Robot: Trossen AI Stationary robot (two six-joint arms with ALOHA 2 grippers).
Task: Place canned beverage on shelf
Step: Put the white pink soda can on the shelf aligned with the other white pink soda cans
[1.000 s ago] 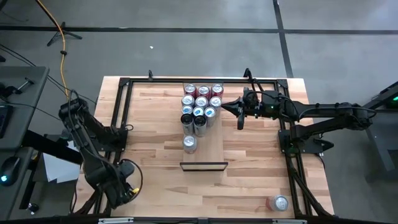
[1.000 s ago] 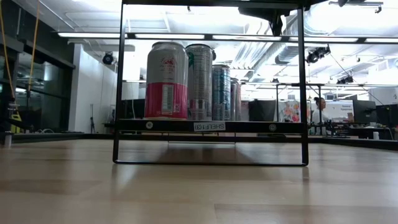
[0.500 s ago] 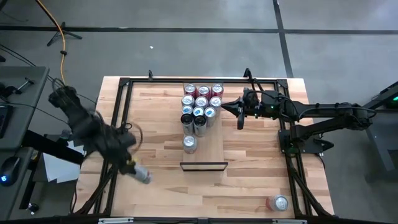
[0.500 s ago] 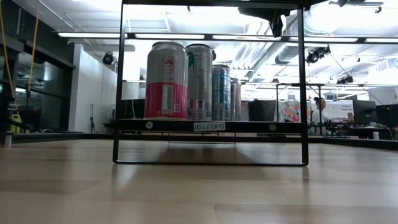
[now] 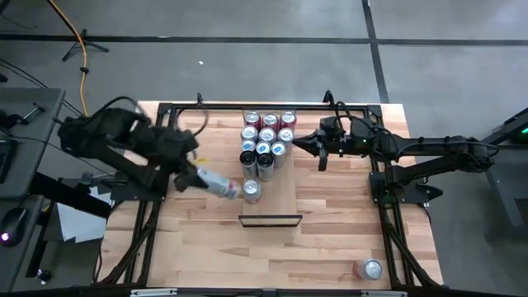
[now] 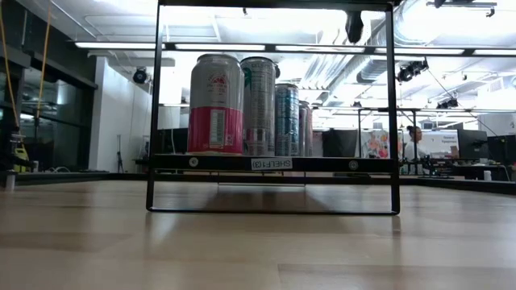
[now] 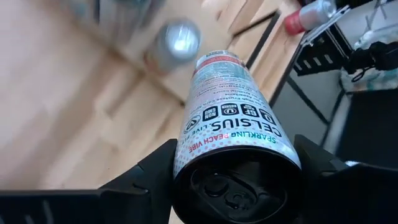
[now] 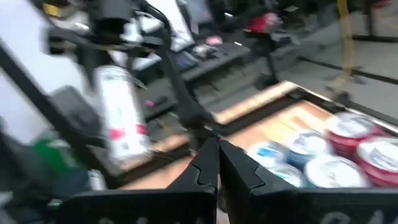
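The shelf point(image 5: 285, 194) is a narrow light wood panel with a dark strip point(image 5: 270, 220) at its near end. Several cans point(image 5: 268, 136) stand on its far part, and a single can point(image 5: 252, 191) stands nearer. In the low view they stand in a row point(image 6: 242, 105). My left gripper point(image 5: 200, 176) is shut on a white can with a red band point(image 5: 221, 185), just left of the shelf. My right gripper point(image 5: 318, 150) is shut and empty, above the table to the right of the standing cans. My left gripper pinches the white can's side walls point(image 7: 186, 163) between its two fingers point(image 7: 146, 180), at the end facing the wrist. The can lies along the fingers, its far end point(image 7: 217, 59) toward the table's right. It is held steeply tilted, far end down, above the table.
Another can point(image 5: 369, 269) stands at the table's near right corner. A black frame point(image 5: 169, 111) runs round the table's edges. A black wire frame point(image 6: 153, 121) with a label stands at the shelf's near end. A person point(image 6: 415, 149) stands far behind the table.
My left gripper has swung from the table's near left corner toward the far edge and the right, up to the shelf's left side. It carries the white can, which now points steeply down and to the right. The cans on the shelf have stayed in place.
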